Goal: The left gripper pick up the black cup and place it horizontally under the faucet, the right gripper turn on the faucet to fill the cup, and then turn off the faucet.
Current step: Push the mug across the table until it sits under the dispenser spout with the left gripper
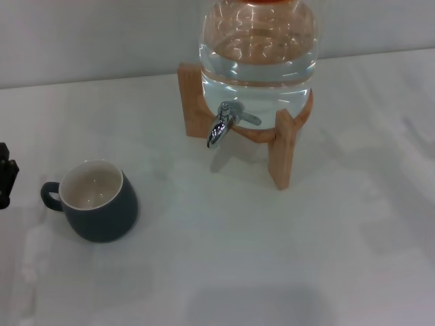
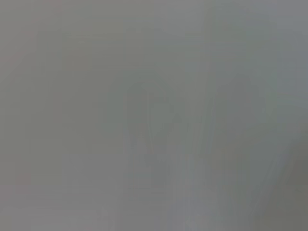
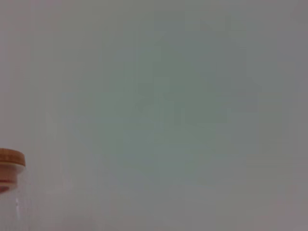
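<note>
A rounded, matte slate-black cup [image 1: 100, 201] with a glossy cream inside stands upright and empty on the smooth white worktop [image 1: 272, 258], its loop handle pointing left. Well apart, a shiny chrome faucet [image 1: 223, 124] curves down from a clear glass jar [image 1: 258, 47] of water cradled in a wooden stand [image 1: 282, 153]. The left gripper [image 1: 5, 175] sits at the frame edge beside the cup; whether it is released or clenched, I cannot tell.

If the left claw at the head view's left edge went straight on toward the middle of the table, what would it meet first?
Probably the loop handle of the dark slate mug with cream inside, which points at the left claw. Only a sliver of the claw shows, so its heading and height are uncertain.
</note>
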